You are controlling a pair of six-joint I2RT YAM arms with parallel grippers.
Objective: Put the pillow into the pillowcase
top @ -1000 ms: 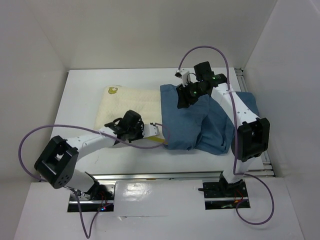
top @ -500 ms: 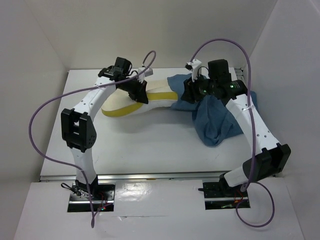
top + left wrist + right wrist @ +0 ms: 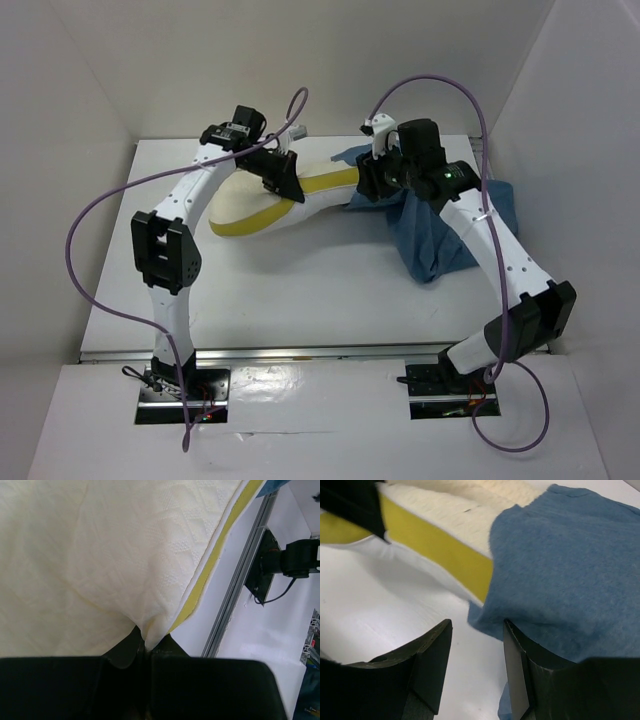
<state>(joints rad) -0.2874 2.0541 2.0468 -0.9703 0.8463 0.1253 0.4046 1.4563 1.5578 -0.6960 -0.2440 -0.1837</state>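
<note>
My left claw point(image 3: 145, 641) pinches the soft, yellow-edged cream-white pillow point(image 3: 100, 550); my right claw point(image 3: 477, 626) stands spread, with the wrinkled dusty-blue cloth pillowcase point(image 3: 565, 555) at its two o'clock.

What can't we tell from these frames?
Right gripper contact: right wrist view, pillowcase edge lies between the open jaws; touch unclear.
Pillow right end: top view, under the pillowcase and right arm; depth inside unclear.
Pillowcase mouth: top view, behind the right gripper; right wrist view shows only its edge.
Left gripper fingertips: left wrist view, buried in pinched pillow fabric.
</note>
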